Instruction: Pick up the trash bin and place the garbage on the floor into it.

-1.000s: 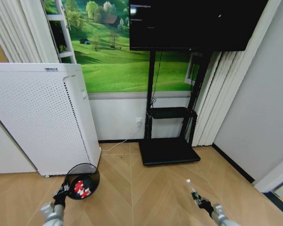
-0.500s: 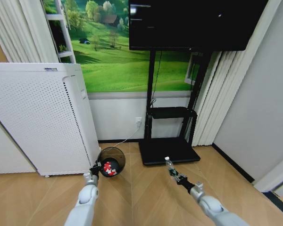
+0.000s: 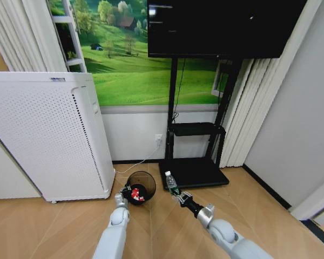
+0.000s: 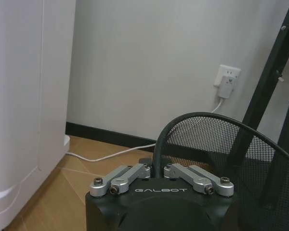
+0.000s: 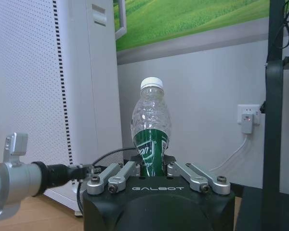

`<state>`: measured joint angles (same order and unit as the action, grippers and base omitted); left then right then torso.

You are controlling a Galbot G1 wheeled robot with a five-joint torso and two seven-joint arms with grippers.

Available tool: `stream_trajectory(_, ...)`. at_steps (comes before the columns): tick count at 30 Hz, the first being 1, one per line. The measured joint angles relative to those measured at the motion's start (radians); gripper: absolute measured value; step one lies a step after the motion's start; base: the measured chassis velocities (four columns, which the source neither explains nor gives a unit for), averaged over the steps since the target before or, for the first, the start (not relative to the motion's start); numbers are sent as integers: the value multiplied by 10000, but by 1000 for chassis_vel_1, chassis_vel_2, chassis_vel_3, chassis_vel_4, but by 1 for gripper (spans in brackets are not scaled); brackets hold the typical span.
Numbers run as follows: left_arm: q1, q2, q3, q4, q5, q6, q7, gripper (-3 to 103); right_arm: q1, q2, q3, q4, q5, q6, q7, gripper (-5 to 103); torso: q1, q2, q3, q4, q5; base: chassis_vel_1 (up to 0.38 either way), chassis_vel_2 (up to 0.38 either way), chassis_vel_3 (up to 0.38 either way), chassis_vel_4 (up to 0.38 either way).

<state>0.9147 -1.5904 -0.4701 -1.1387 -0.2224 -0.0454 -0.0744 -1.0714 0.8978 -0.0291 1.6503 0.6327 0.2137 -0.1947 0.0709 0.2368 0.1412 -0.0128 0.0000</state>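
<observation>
Both arms reach forward, left gripper and right gripper with jaws clamped, side by side.

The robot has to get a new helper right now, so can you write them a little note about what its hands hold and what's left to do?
Left gripper: shut on the rim of the trash bin, held up off the floor in front of the robot.
Right gripper: shut on the bottle, cap up, just right of the bin and higher than its rim.
Done: red-and-white wrapper pieces lie inside the bin.
Left: get the bottle over the bin's mouth and let go.
</observation>
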Motion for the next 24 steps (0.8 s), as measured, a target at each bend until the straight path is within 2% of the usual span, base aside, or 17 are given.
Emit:
stream_trajectory(11,470,-174,151,-51,161,17,-39,6,1291,604,-1092,-1079,377,-52,67,19,0,0,1,4,-4,0,0,0,0)
stream_trajectory(24,160,-218,158,194,105,-9,38,6,1635,1280,-1686,-1316,183,-293,133,19,0,0,0,0,-2,0,0,0,0)
